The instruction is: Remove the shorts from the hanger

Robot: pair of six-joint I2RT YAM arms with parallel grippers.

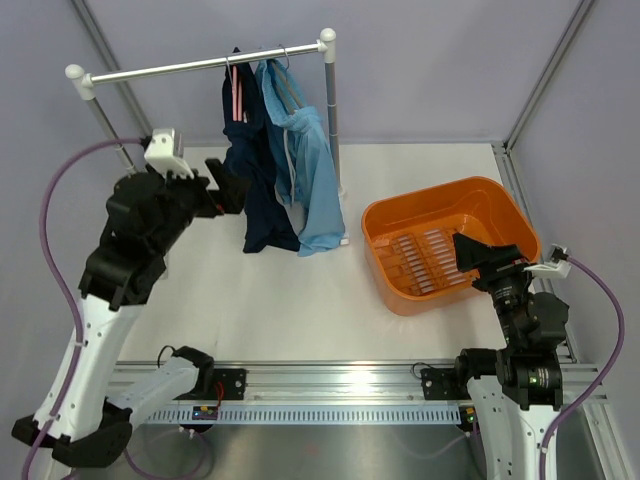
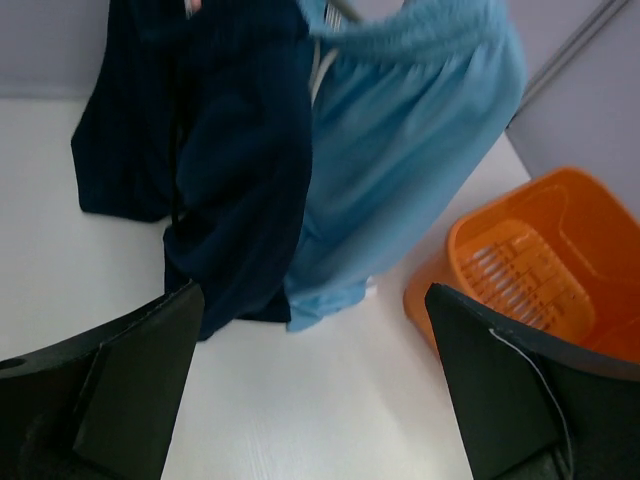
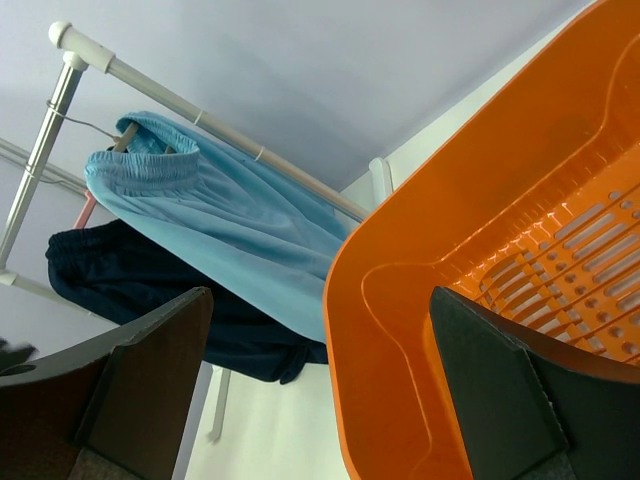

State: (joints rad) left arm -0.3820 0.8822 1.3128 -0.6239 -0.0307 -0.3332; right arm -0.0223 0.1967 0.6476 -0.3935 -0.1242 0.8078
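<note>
While the navy shorts (image 1: 258, 190) and the light blue shorts (image 1: 312, 175) hang side by side, touching, from hangers on the rail (image 1: 180, 68) at the back of the desk (image 1: 300, 310), the left hand (image 1: 232, 188) is raised close in front of the navy pair, its fingers spread apart with nothing between them. The right hand (image 1: 478, 258) hovers over the near side of the orange basket (image 1: 445, 187), well apart from the shorts, fingers likewise wide apart and empty.
</note>
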